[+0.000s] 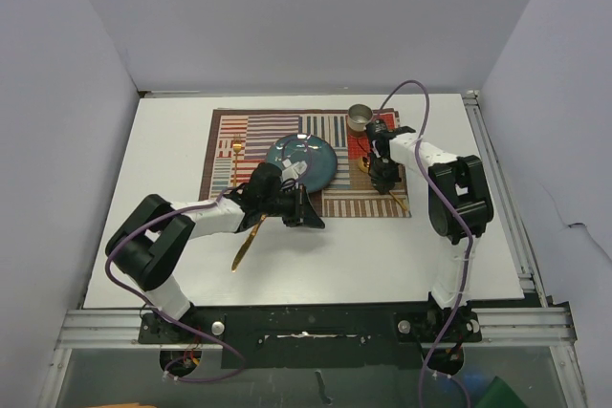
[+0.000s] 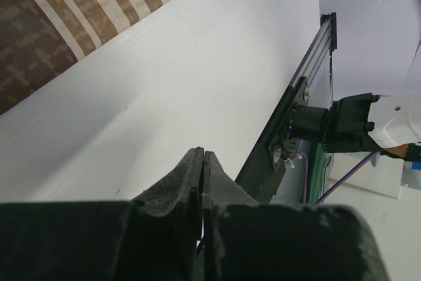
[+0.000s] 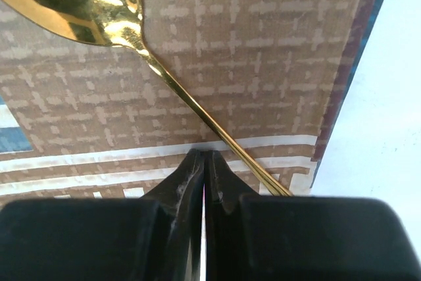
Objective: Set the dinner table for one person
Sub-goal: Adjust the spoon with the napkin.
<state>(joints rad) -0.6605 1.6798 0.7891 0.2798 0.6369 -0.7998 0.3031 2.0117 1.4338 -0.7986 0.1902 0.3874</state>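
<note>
The left fingers (image 2: 187,179) are pressing together, empty, the white counter (image 2: 197,64) lying beneath them. The right fingers (image 3: 187,176), likewise closed, are hovering over the placemat (image 3: 276,51), a gold spoon (image 3: 85,11) just ahead.

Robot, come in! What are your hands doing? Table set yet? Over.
Both shut, empty: left hand, right hand. On dinner table: plate, fork, spoon, cup on placemat; knife off it, on bare top. Watch: left arm overlaps plate's near edge.

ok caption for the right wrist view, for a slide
Shut right tool over the handle of a gold spoon lying on the striped placemat
</note>
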